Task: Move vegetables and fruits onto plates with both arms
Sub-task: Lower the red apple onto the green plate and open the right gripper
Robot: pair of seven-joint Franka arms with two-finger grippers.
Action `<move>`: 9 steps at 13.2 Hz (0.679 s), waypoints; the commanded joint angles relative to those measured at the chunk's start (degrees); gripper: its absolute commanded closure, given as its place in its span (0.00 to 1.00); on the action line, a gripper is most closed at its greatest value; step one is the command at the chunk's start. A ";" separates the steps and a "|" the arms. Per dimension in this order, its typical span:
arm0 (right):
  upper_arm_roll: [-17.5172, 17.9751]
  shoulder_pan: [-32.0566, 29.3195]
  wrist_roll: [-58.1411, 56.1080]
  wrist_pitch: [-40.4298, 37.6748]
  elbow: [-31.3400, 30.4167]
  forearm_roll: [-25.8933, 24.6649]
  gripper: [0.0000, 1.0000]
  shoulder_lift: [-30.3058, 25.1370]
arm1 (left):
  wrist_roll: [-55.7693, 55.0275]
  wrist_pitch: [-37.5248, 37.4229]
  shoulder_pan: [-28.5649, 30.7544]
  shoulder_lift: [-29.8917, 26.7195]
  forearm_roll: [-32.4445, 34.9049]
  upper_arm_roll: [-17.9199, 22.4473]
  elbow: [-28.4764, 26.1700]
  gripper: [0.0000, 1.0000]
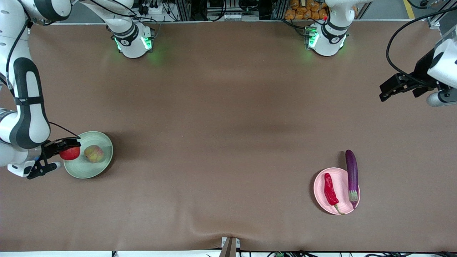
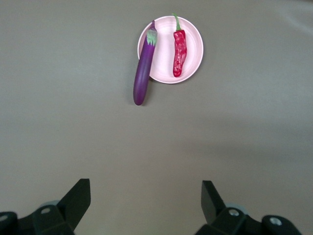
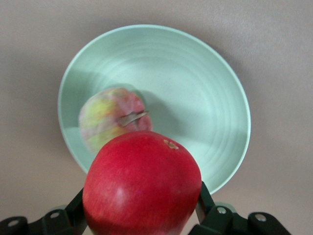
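Surface: brown cloth (image 1: 228, 117) covering the whole table, with a slight wrinkle at lower centre of the frame.
Room: cables, aluminium framing and orange items along the top edge of the frame; a white strip along the bottom edge.
Bases: right arm base (image 1: 132, 39) at upper left of the frame, left arm base (image 1: 326, 37) at upper right, both lit green.
Green plate: green plate (image 1: 91, 167) at lower left of the frame, near the cloth's edge.
Peach: peach (image 1: 94, 154) resting in the green plate, stem up in the right wrist view.
Right gripper: right gripper (image 1: 68, 151) at the frame's left, over the green plate's rim, jaws clamped on the pomegranate (image 1: 70, 153); the fruit is just beside the peach and hides part of it in the right wrist view.
Pink plate: pink plate (image 1: 341, 185) at lower right of the frame.
Chili: chili (image 1: 330, 191) lying in the pink plate, stem toward the frame's bottom.
Eggplant: eggplant (image 1: 352, 176) across the pink plate's rim, cap on the plate, tip on the cloth above it in the frame.
Left gripper: left gripper (image 1: 387, 89) at the frame's right edge, waiting in the air over bare cloth, fingers spread wide and empty.
Open room: the centre of the frame is bare cloth between the two plates, which lie well apart.
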 commanded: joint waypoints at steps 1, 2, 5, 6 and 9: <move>1.31 -1.94 -4.82 2.72 -0.08 -1.43 0.32 1.91 | 2.59 1.53 -6.67 -4.19 -1.38 8.02 -5.83 0.00; 1.31 -2.55 -6.40 4.12 -0.08 -1.25 0.18 2.27 | 2.59 1.62 -10.09 -4.73 -1.38 11.52 -6.46 0.00; 1.40 -2.56 -7.39 3.96 -0.08 -1.08 0.00 1.84 | 2.50 1.27 -14.52 -5.00 -1.55 17.27 -5.94 0.00; 1.40 -1.95 -6.69 3.70 -0.08 -0.90 0.00 1.23 | 2.68 1.44 -14.52 -4.48 -1.38 17.36 -5.76 0.00; 1.84 -1.15 0.22 -0.24 -0.60 -0.20 0.00 -1.75 | 2.68 1.62 -14.52 -4.65 -1.47 17.36 -5.76 0.00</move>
